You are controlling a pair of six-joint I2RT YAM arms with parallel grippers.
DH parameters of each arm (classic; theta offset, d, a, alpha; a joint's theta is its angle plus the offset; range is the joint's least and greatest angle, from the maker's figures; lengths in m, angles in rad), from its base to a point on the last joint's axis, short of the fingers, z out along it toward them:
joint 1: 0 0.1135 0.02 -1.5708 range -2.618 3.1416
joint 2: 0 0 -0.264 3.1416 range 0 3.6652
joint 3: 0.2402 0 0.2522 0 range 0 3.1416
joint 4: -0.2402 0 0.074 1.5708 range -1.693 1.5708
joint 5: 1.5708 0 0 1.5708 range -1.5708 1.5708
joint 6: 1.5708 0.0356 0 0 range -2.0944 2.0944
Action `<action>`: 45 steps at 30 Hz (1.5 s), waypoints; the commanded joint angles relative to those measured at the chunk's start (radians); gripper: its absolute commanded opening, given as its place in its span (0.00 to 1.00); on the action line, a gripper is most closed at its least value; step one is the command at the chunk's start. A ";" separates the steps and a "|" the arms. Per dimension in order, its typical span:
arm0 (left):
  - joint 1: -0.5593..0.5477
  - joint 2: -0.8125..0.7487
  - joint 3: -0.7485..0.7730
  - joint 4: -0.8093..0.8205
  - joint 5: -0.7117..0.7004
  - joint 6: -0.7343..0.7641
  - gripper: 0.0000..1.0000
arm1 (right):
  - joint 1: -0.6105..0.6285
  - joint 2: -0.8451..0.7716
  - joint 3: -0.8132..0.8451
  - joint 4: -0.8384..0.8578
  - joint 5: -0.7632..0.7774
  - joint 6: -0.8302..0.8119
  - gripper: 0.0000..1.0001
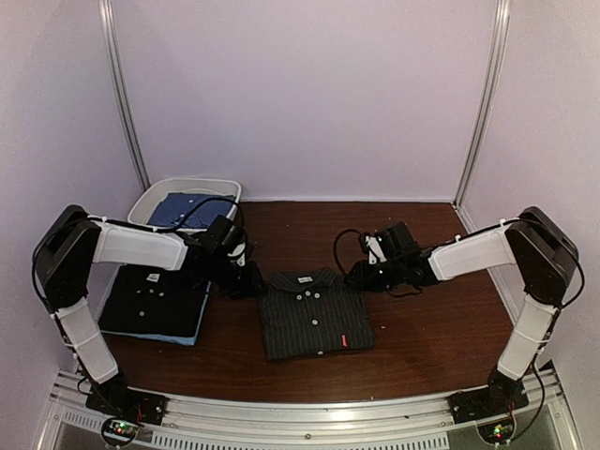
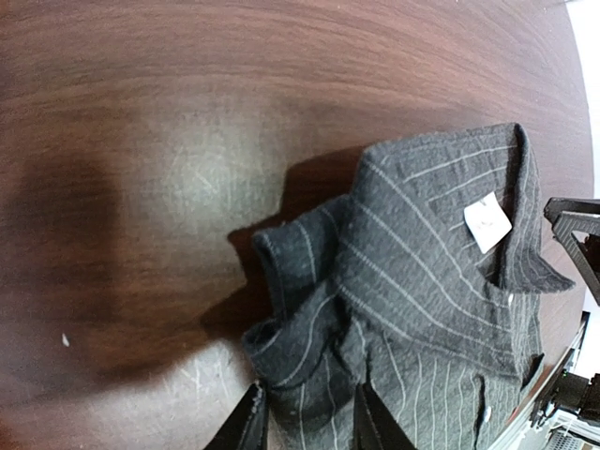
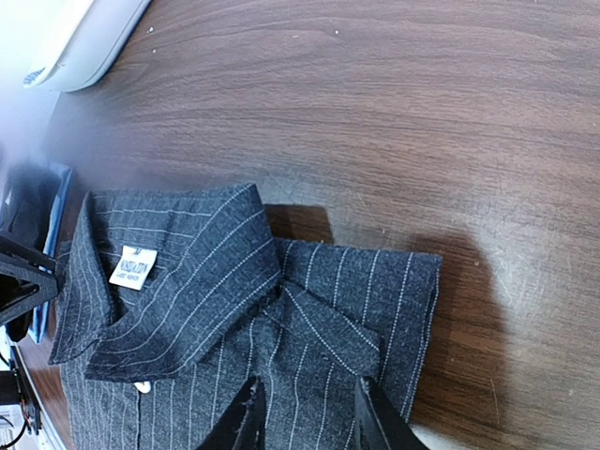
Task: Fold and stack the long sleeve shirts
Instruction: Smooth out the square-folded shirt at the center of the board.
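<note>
A dark charcoal pinstriped shirt (image 1: pixel 314 319) lies folded in the middle of the table, collar towards the back. My left gripper (image 1: pixel 246 279) is at its back left corner. In the left wrist view its fingers (image 2: pixel 309 398) stand apart on either side of a bunched shoulder fold of the shirt (image 2: pixel 431 272). My right gripper (image 1: pixel 361 275) is at the back right corner. In the right wrist view it (image 3: pixel 307 389) is open just over flat cloth beside the collar (image 3: pixel 187 272). A folded black shirt (image 1: pixel 150 295) lies at the left on a light blue one (image 1: pixel 202 317).
A white tub (image 1: pixel 150 202) at the back left holds a blue shirt (image 1: pixel 192 208); its rim (image 3: pixel 84 37) shows in the right wrist view. Bare dark wood (image 1: pixel 431 328) lies right of the pinstriped shirt. Walls close in the back and both sides.
</note>
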 commanded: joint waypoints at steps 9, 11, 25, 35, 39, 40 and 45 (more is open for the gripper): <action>0.003 0.051 0.059 0.046 0.011 0.025 0.19 | -0.003 0.027 0.013 0.006 0.030 -0.017 0.34; 0.003 0.050 0.059 0.043 0.010 0.028 0.15 | -0.002 0.030 0.015 0.004 0.040 -0.018 0.34; 0.003 0.062 0.081 0.029 0.004 0.050 0.08 | 0.000 0.066 0.069 -0.013 0.048 -0.027 0.32; 0.003 0.067 0.105 0.020 0.007 0.063 0.05 | 0.014 0.061 0.096 -0.057 0.095 -0.043 0.25; 0.003 0.067 0.103 0.019 0.007 0.064 0.05 | 0.014 0.059 0.104 -0.095 0.147 -0.058 0.32; 0.003 0.067 0.103 0.018 0.006 0.066 0.05 | 0.014 0.062 0.105 -0.108 0.156 -0.061 0.32; 0.003 0.071 0.104 0.018 0.007 0.066 0.05 | 0.015 0.076 0.100 -0.106 0.148 -0.055 0.34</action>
